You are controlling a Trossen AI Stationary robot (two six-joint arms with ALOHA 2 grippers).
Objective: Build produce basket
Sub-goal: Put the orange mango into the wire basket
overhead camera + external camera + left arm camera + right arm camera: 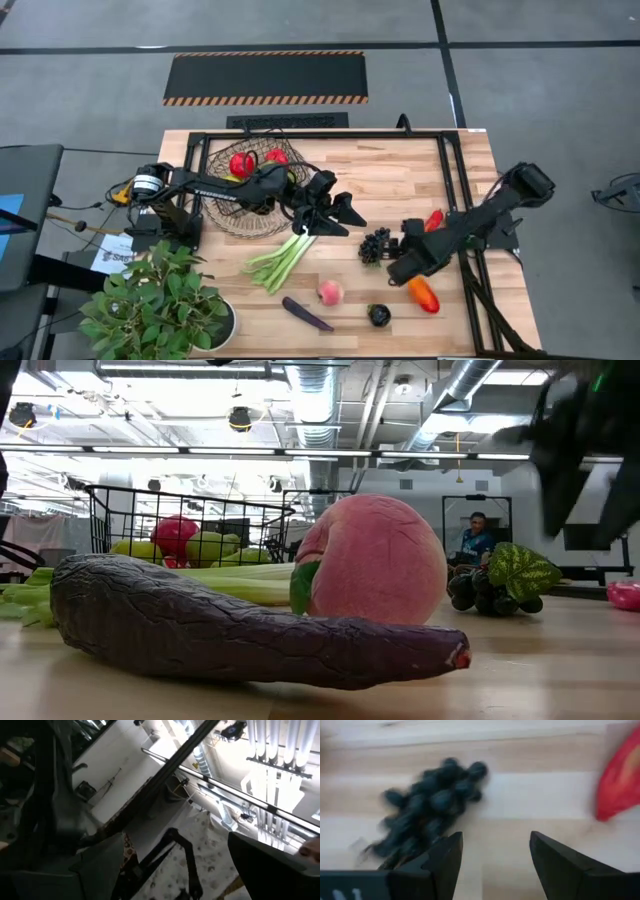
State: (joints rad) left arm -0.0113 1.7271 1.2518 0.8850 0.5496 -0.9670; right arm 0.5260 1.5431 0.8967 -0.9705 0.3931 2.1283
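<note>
Table (400, 180); grapes (427, 807) before open right tool (492, 857).

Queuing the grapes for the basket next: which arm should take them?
Right. The right gripper is open with the grapes just ahead; the left gripper hangs over the leek by the basket.

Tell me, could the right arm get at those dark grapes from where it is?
Probably yes. The right gripper is open just beside the grapes, with only bare table between them and nothing on top.
</note>
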